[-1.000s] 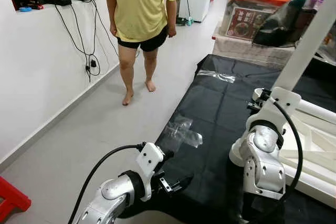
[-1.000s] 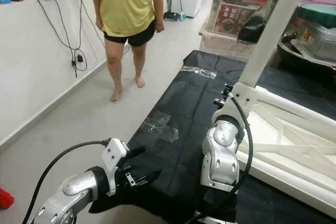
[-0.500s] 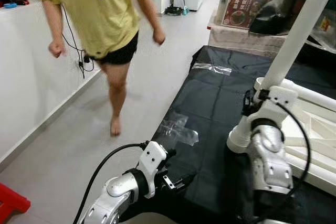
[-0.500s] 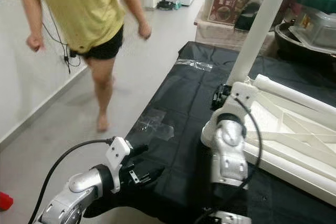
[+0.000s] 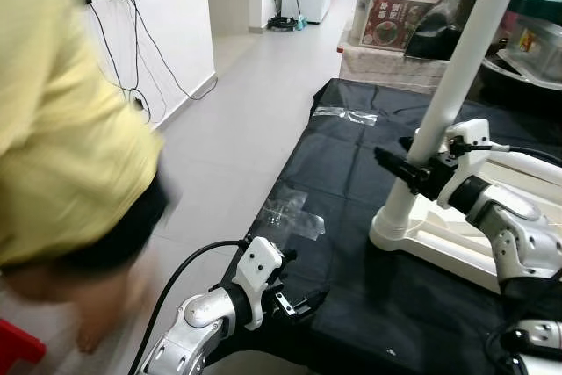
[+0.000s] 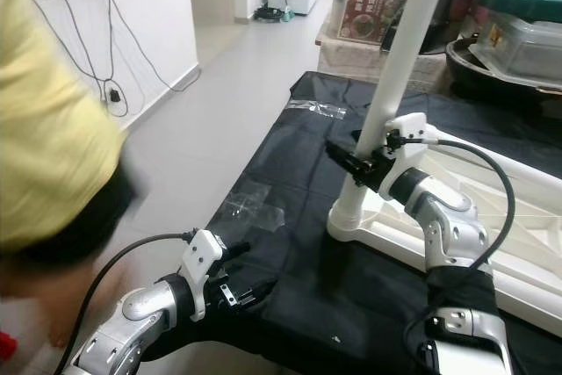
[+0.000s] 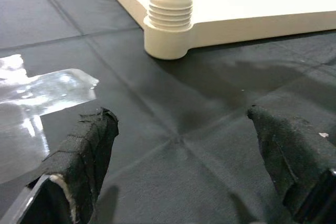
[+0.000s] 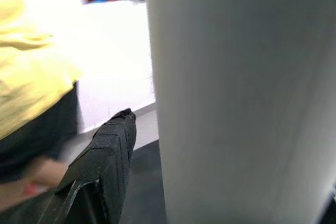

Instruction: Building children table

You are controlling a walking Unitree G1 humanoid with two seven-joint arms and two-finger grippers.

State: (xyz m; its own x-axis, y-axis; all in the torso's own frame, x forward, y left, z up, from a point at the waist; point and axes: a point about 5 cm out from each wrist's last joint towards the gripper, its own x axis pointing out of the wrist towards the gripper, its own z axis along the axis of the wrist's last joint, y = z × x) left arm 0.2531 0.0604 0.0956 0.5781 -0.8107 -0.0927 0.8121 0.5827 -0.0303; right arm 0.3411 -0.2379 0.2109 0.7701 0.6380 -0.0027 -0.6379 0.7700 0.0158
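Table leg (image 5: pixel 457 76): white, upright, screwed into the corner of the white tabletop (image 5: pixel 457 243), which lies on the black mat (image 5: pixel 351 164).
Right gripper (image 5: pixel 413 173): fingers stand open around the table leg a little above its base.
Left gripper (image 5: pixel 303 303): low over the near edge of the mat, fingers spread apart, holding nothing.
Clear tape (image 5: pixel 294 212): stuck on the mat beside the left gripper.
Person (image 5: pixel 61 147): blurred yellow shirt, close on the robot's left.
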